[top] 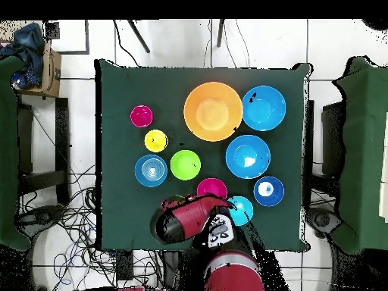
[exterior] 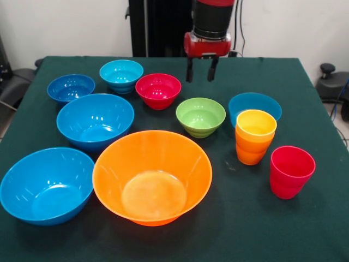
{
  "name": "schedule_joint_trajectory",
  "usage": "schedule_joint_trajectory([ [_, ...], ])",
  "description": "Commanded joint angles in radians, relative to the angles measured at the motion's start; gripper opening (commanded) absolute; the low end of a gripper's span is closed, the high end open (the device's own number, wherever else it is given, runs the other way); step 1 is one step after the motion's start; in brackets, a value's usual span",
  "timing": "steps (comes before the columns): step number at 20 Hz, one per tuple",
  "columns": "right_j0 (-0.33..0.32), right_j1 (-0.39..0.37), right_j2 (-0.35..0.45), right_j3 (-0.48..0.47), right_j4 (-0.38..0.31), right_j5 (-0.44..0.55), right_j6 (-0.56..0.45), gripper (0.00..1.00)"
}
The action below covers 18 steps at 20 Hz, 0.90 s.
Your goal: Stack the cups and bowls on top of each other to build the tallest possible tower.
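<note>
Two black fingers of my gripper (exterior: 200,71) are hanging spread apart, grasping nothing, above the table's (exterior: 305,229) far edge, just beyond the red bowl (exterior: 158,90) and green bowl (exterior: 200,116). Outward, I am seeing the yellow cup (exterior: 255,128) sitting nested in an orange cup (exterior: 250,152), the red cup (exterior: 290,171) standing beside them, and the large orange bowl (exterior: 152,176) standing unstacked among blue bowls (exterior: 95,120).

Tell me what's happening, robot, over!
Gripper open, empty, hanging above the table's far side beyond green bowl. Orange bowl empty; no tower yet, only yellow cup nested in an orange one. Nothing blocking.
</note>
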Motion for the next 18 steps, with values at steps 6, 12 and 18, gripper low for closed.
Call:
schedule_joint_trajectory([
  [6,-0.074,-0.021,0.099,0.066,-0.134,-0.018,-0.012,1.0],
  [12,-0.111,-0.048,0.128,0.093,-0.161,0.0,-0.024,1.0],
  [18,-0.092,-0.054,0.078,0.071,-0.203,0.042,-0.04,1.0],
])
